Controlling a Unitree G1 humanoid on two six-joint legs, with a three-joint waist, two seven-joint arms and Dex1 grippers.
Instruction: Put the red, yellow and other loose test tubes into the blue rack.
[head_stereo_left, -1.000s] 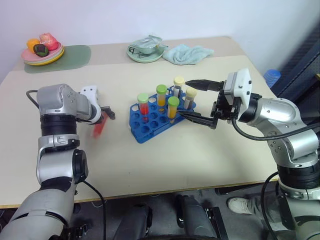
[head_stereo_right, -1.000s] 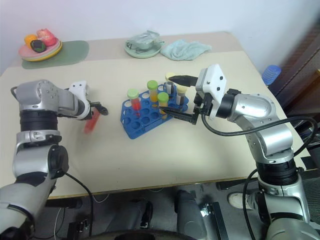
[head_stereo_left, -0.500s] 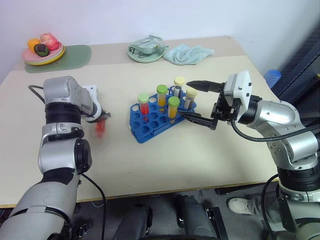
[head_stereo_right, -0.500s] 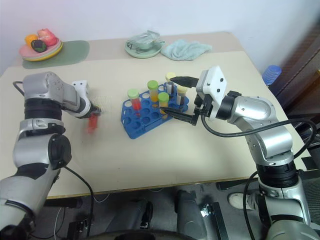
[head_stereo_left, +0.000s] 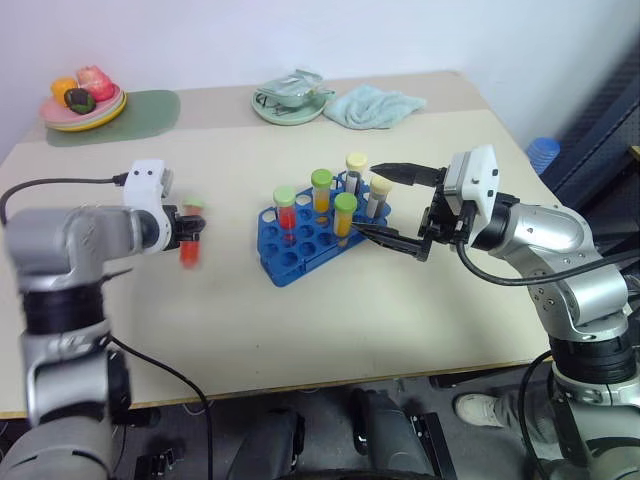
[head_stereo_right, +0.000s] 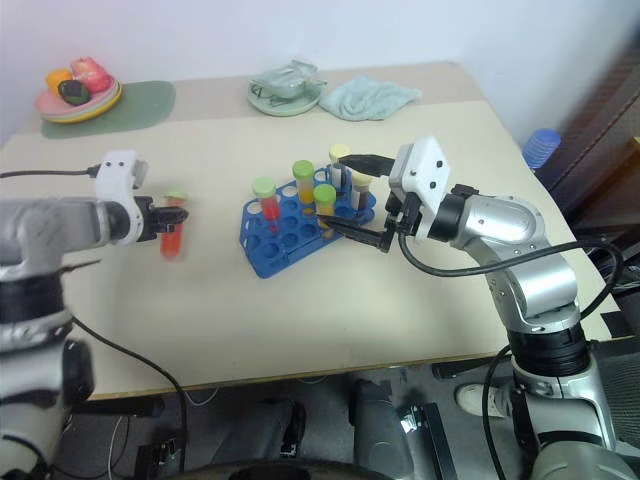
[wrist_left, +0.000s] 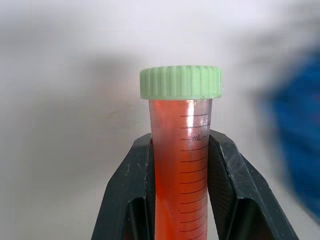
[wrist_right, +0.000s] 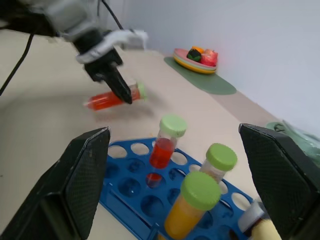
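So far five tubes stand in the blue rack (head_stereo_left: 318, 232); our left hand (head_stereo_left: 190, 229) clamps the red test tube (head_stereo_left: 191, 240) at the rack's nine o'clock, our right hand (head_stereo_left: 392, 205) hangs open at three

we see bright, even, soft lighting with faint shadows. the red tube (head_stereo_left: 190, 243) at left centre is motion-blurred; in the left wrist view it is sharp against a blurred background.
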